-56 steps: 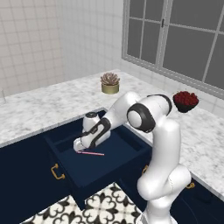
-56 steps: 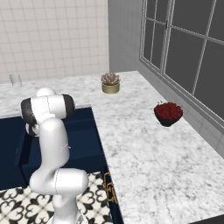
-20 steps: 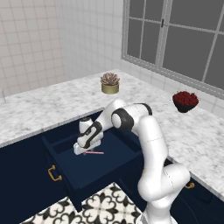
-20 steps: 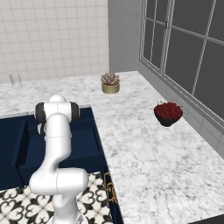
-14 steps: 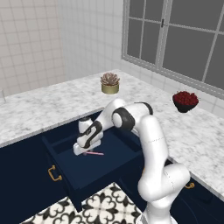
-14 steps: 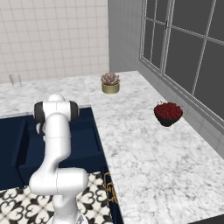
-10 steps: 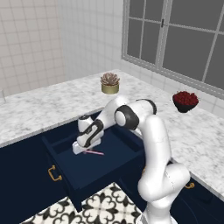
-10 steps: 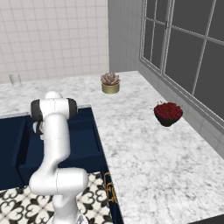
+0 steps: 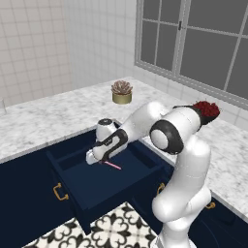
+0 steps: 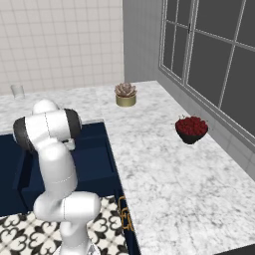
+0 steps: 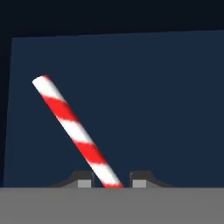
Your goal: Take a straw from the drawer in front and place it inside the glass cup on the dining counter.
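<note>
End effector (image 11: pixel 113 181) low inside open drawer (image 9: pixel 72 191); jaws narrow, flanking near end of red-white striped straw (image 11: pixel 74 131), grip unconfirmed; lift and placing in cup left.

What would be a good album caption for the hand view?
Red-and-white striped straw slanting across the navy drawer floor, its near end between the tool's two tips.

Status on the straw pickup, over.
Hand down in open drawer, fingers either side of straw. Grip not confirmed. Nothing in the way.
</note>
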Controlling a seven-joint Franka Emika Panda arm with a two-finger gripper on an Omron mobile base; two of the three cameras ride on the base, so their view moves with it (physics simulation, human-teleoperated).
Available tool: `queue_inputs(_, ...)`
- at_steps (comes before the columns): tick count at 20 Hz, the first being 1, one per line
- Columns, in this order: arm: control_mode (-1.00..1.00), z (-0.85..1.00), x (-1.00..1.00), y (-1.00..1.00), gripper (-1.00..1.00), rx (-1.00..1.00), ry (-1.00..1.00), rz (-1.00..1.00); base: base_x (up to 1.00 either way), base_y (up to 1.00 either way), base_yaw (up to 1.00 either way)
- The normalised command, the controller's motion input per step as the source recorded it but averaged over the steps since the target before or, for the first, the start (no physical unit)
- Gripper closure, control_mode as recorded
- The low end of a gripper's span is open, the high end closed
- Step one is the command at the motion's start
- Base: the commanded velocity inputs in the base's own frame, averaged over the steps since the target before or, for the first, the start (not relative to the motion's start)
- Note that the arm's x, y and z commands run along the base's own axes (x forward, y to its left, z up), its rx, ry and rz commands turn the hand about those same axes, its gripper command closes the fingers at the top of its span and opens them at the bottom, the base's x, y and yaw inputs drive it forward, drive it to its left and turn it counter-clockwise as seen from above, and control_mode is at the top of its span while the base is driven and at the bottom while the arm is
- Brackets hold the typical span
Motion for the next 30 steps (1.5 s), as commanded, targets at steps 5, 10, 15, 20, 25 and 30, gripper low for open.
queue_inputs(5, -1.00, 1.00, -0.21, -0.21, 1.00, 0.17, -0.13, 0.00, 0.00, 0.00, 0.00)
queue_inputs(10, -1.00, 1.00, -0.05, -0.13, 1.00, 0.13, -0.12, 0.00, 0.00, 0.00, 0.00)
queue_inputs(15, -1.00, 1.00, -0.14, -0.30, 1.00, 0.06, -0.07, 0.00, 0.00, 0.00, 0.00)
queue_inputs(20, -1.00, 1.00, -0.08, -0.37, 1.00, 0.00, -0.04, 0.00, 0.00, 0.00, 0.00)
queue_inputs(25, -1.00, 1.00, -0.42, -0.59, 1.00, -0.09, -0.17, 0.00, 0.00, 0.00, 0.00)
queue_inputs(30, -1.00, 0.72, -0.46, -0.62, 1.00, -0.15, -0.19, -0.01, 0.00, 0.00, 0.00)
